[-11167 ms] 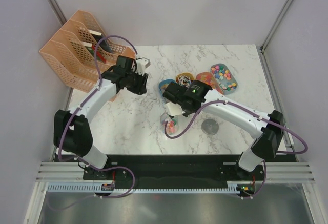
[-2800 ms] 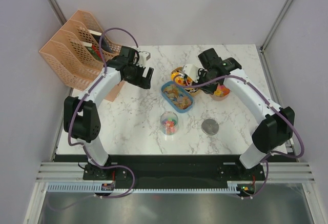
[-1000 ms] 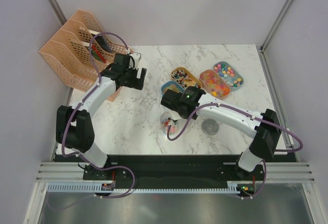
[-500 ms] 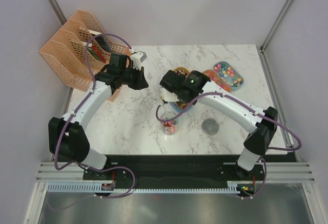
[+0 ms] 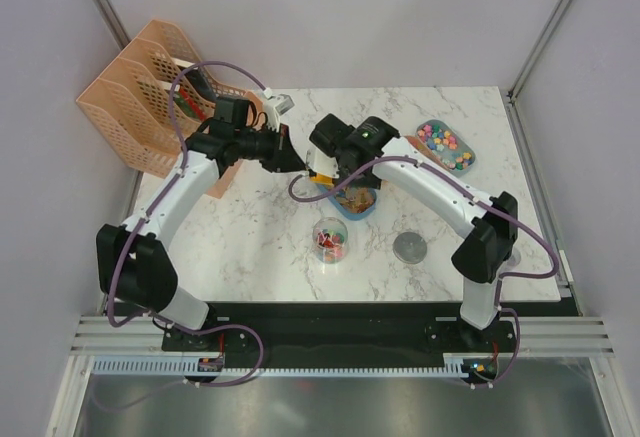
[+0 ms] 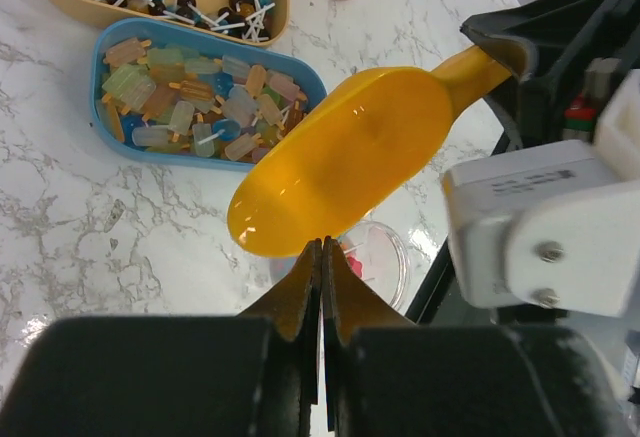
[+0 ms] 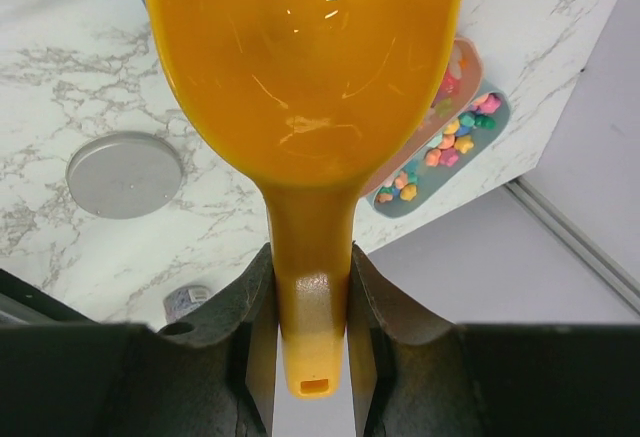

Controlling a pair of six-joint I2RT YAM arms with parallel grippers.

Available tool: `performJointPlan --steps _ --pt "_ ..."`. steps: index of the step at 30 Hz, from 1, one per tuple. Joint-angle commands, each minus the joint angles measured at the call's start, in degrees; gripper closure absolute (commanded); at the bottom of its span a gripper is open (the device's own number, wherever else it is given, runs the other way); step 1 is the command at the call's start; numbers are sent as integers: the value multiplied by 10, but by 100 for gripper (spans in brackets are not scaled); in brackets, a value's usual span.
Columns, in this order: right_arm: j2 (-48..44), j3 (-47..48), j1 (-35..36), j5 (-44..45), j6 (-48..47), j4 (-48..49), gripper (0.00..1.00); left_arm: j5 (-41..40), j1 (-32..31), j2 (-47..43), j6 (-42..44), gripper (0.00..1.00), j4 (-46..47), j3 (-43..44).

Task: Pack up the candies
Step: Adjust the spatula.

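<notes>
Spreading across the booth floor, a white table [image 5: 250, 227] with grey marble veining sits between plain pale walls [image 5: 330, 17], and slanting aluminium posts [image 5: 545, 27] stand at the rear corners. Peach mesh file racks [image 5: 140, 87] stand at the table's far left edge, just beyond the left arm. The candies [image 6: 190, 97] lie mostly in oval trays toward the far middle and right: a blue tray [image 6: 160, 153] of pastel pieces, a tan tray [image 6: 70, 2] of stick sweets touching it, and a grey-blue tray [image 7: 395, 203] of star shapes farther right. A few more sit in a clear cup [image 5: 330, 240] nearer the arms, with a round metal lid [image 7: 125, 175] lying flat to its right, apart from it. The right gripper [image 7: 310, 292] clamps the handle of a yellow-orange scoop [image 6: 345, 162], held above the marble near the blue tray. The left gripper [image 6: 322, 257] points at the scoop with its fingers pressed together on nothing; whether they touch the scoop's rim I cannot tell.
</notes>
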Motion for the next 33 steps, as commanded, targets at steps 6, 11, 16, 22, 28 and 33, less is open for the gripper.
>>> performJointPlan --steps 6,11,16,22,28,33 --pt "-35 105 7 -68 17 -30 100 18 -4 52 -19 98 8 30" --pt "-65 128 7 -93 25 -14 100 19 -5 70 -26 98 16 40" --pt "-70 164 6 -124 40 -7 100 14 -5 80 -28 98 18 42" --pt "-75 162 0 -117 52 -4 100 -60 -5 64 -16 98 13 59" --pt "-96 115 -48 -134 95 -30 100 -243 -3 48 61 98 13 24" --pt "-109 35 -80 -133 107 -39 100 -164 -3 102 61 98 -1 -11"
